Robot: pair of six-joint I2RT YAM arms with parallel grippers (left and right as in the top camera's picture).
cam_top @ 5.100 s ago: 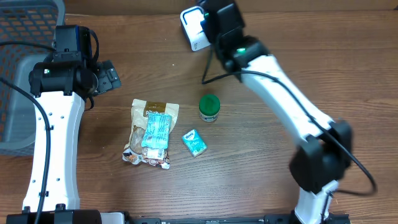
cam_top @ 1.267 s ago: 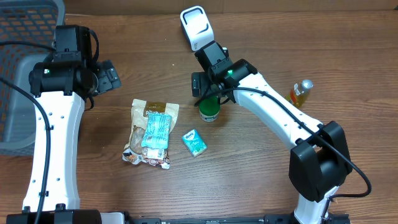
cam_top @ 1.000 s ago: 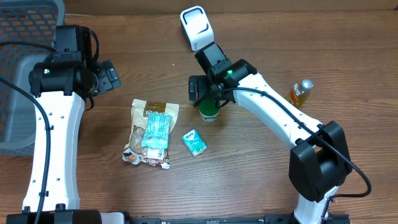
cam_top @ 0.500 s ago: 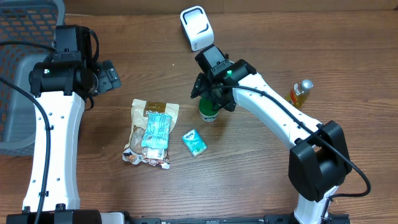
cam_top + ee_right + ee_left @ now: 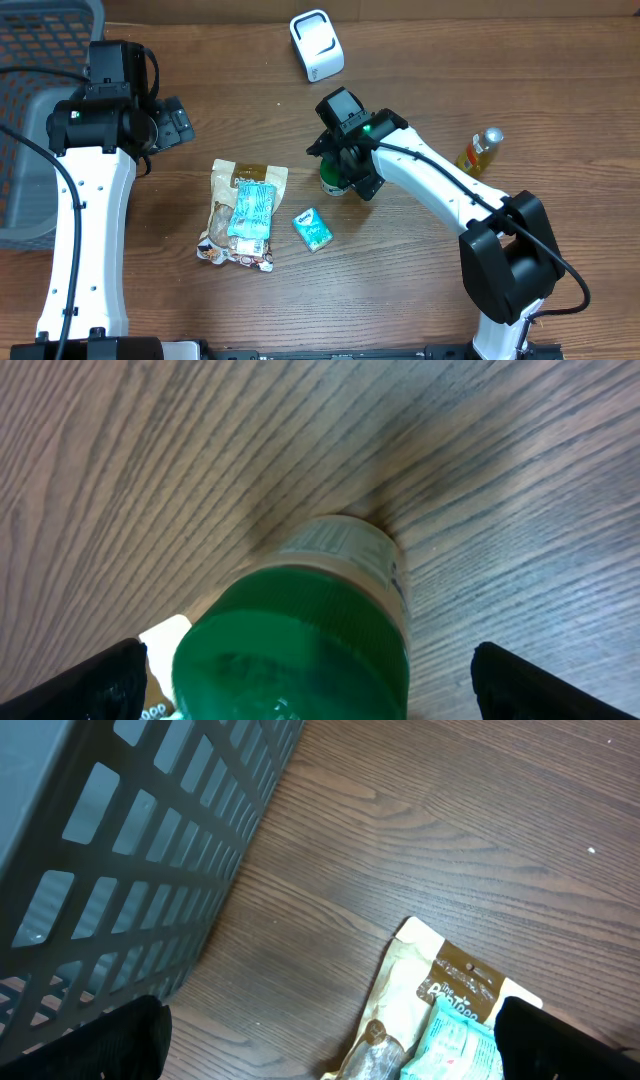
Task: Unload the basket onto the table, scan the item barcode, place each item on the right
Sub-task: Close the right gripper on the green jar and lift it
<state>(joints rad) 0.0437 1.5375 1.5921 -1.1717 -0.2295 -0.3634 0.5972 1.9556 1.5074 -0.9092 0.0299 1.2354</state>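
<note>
Right gripper [image 5: 343, 172] dropped over green-lidded jar [image 5: 300, 630] | jaws spread wide around it, not touching | left gripper [image 5: 172, 122] jaws spread, beside basket [image 5: 22, 215]

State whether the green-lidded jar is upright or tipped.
Upright: the jar stands on its base, its green lid facing straight up.

My right gripper [image 5: 325, 682] hangs spread wide over a green-lidded jar [image 5: 300, 620] standing on the wooden worktop [image 5: 480, 480].
</note>
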